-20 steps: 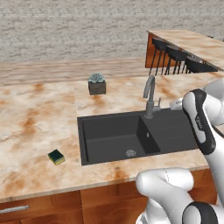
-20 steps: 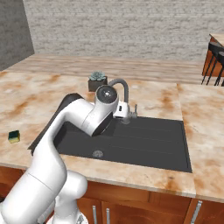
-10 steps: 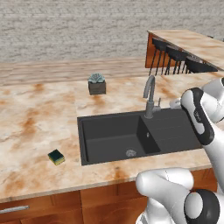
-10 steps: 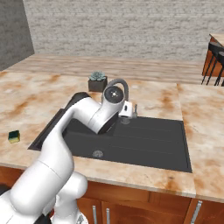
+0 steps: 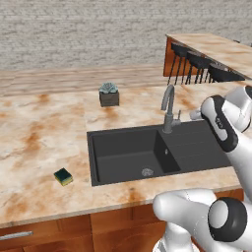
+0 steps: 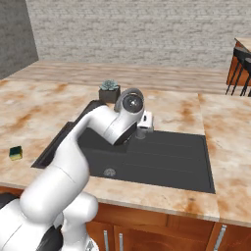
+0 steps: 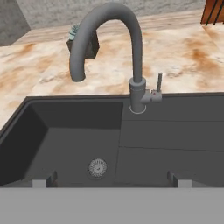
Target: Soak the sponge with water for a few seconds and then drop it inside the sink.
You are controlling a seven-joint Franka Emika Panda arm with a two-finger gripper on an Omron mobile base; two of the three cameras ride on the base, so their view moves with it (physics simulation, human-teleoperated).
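Gripper [image 7: 109, 178] released, jaws wide, nothing between them; tips at bottom of hand view facing faucet [image 7: 131, 52] at upper centre. No water stream from spout. Step in hand is probably turning on tap: lever [image 7: 158, 85] just right of faucet base is small, hard to read. Approach squarely, push gently. Sponge [image 5: 63, 176] on counter at lower left, apart from sink [image 5: 106, 179].
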